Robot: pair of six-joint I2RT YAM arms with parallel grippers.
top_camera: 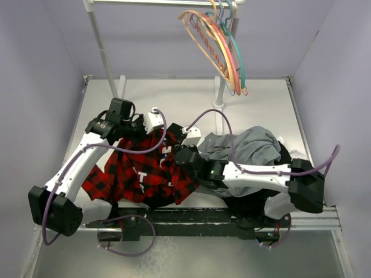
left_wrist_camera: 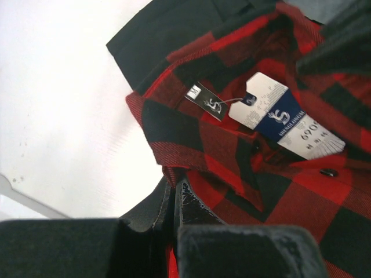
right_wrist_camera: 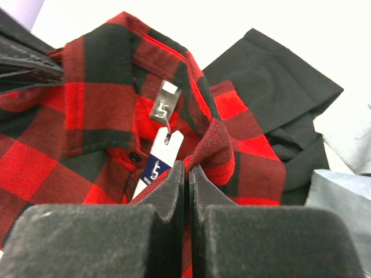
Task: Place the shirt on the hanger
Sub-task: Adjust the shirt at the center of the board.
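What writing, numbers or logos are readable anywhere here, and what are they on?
"690": big digits on the white paper tag at the shirt collar; what follows is cut off.
Navy band on that tag: white lettering, too blurred to read.
Neck label: a curly logo and the size letter "M".
White letters on the shirt, seen from above: a "T" can be made out, but not the whole word.

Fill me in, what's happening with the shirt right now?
Both arms have the plaid shirt pinched near its collar: the left tool and the right tool are each shut on the fabric. The tan hanger hangs on the rail at the back among the other hangers, with nothing on it yet. A grey garment lies to the shirt's right.
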